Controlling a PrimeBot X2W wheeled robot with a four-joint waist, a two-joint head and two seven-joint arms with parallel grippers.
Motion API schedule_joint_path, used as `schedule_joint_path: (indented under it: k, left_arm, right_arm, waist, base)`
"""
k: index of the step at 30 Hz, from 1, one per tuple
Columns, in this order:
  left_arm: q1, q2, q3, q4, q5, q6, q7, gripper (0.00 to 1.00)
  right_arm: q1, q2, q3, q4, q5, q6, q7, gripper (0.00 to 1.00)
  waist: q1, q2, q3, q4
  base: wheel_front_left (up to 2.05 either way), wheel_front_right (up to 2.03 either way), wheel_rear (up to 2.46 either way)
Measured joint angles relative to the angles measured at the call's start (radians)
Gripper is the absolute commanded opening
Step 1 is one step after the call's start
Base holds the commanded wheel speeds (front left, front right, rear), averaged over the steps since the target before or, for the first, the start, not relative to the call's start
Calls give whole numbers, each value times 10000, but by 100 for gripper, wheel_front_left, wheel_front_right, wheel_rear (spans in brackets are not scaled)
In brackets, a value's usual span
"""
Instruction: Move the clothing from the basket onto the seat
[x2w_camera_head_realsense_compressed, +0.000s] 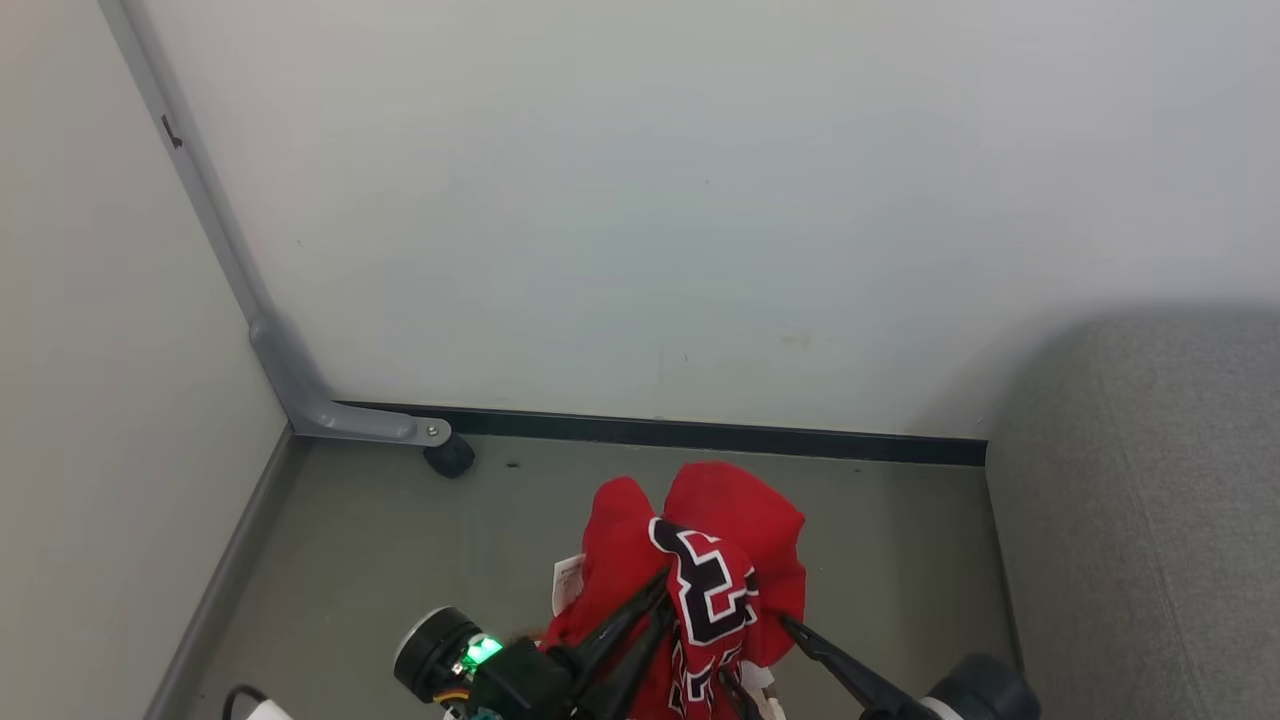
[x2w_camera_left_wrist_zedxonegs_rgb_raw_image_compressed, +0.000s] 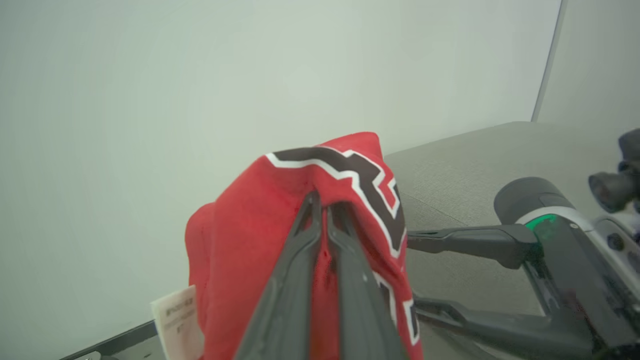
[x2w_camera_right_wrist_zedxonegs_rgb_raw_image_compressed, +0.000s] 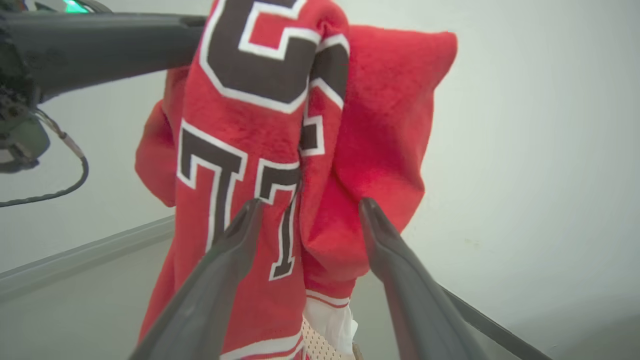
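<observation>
Closest to the lens, the left gripper (x2w_camera_left_wrist_zedxonegs_rgb_raw_image_compressed: 322, 200) has its two dark fingers pressed together, and a fold of the clothing (x2w_camera_left_wrist_zedxonegs_rgb_raw_image_compressed: 240, 240) is pinched between them. The red garment with black-and-white block lettering hangs free from this grip, above the floor (x2w_camera_head_realsense_compressed: 450, 540) and to the left of the seat's (x2w_camera_head_realsense_compressed: 1150, 500) left edge.

The right gripper (x2w_camera_right_wrist_zedxonegs_rgb_raw_image_compressed: 312, 204) is spread wide, with one finger on each side of the hanging fold. It holds nothing, and I cannot tell whether its tips touch the cloth.

The right wrist view shows the lettering from the front and a white hem at the bottom. The left wrist view shows a white tag (x2w_camera_left_wrist_zedxonegs_rgb_raw_image_compressed: 175, 320) beside the cloth and the right gripper coming in from the side.

In the head view both arms rise from the bottom edge with their fingers leaning toward each other. Behind them stands the pale wall (x2w_camera_head_realsense_compressed: 700, 200).
</observation>
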Motion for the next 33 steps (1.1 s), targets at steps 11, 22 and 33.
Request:
schedule_joint_path:
  k: [11,22,33]
  left_arm:
    - [-444,713,-1544,-414,-186,-2,0,0]
    - [-863,966,-2431,-700,-767,0,0,0]
    - [-1251,1118,-2894,-905,-1229,0,0,0]
  right_arm:
    - [-698,-19,708,364,-94,84,2,100]
    - [-1197,119,1126,1091,-67,84,0,100]
    - [-1601,320,1791,1693,-98,84,0,100]
  waist:
    - [0,0,10,-20]
    - [0,1,140,-16]
    - [0,0,203,79]
  base:
    - [0,0,0]
    - [0,0,0]
    - [0,0,0]
